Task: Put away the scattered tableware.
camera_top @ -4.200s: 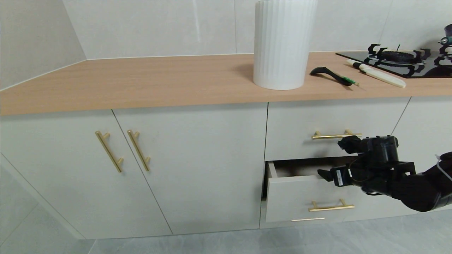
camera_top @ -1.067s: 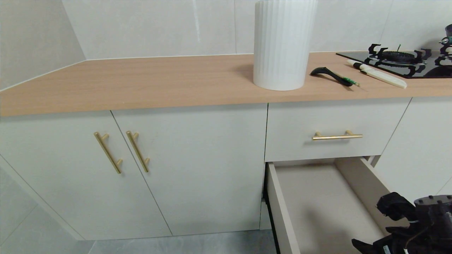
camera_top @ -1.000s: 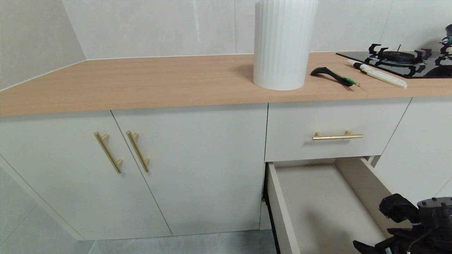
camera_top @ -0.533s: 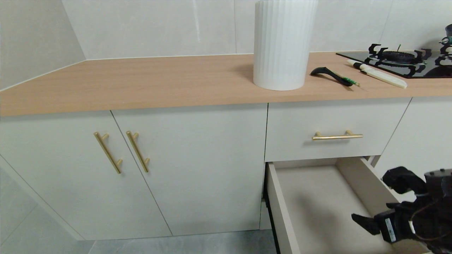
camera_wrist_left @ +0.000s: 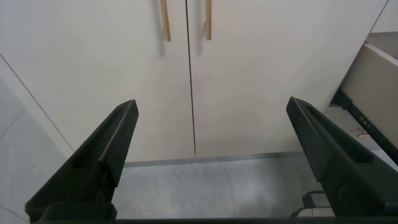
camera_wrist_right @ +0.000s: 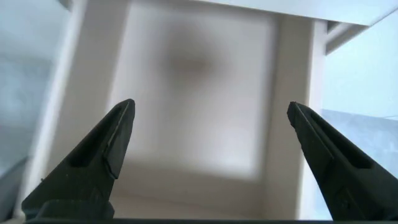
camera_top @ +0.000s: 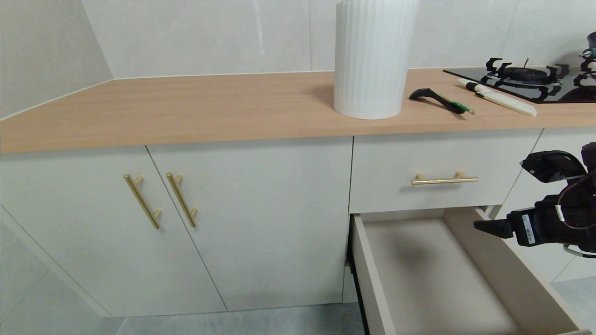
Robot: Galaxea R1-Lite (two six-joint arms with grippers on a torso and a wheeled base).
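Note:
On the wooden counter lie a black spoon (camera_top: pixel 434 98), a thin, partly green utensil and a white knife (camera_top: pixel 500 102) beside the hob. The lower drawer (camera_top: pixel 372 288) below them stands pulled far out, with a bare bottom (camera_wrist_right: pixel 199 93). My right gripper (camera_top: pixel 512 197) hangs open over the drawer's right wall, holding nothing, and its wrist view looks down into the drawer between the spread fingers (camera_wrist_right: pixel 112 143). My left gripper (camera_wrist_left: pixel 211 109) is open and holds nothing, low in front of the double cabinet doors (camera_wrist_left: pixel 189 68).
A tall white ribbed container (camera_top: pixel 370 58) stands on the counter left of the spoon. A black gas hob (camera_top: pixel 526 79) sits at the far right. The upper drawer (camera_top: pixel 442 170) is closed, with its gold handle (camera_top: pixel 444 179) above the open one. Grey floor (camera_wrist_left: pixel 217 193) lies below.
The drawer went from slightly open to pulled far out. Over the last second my right gripper rose from the drawer's front to above its right wall.

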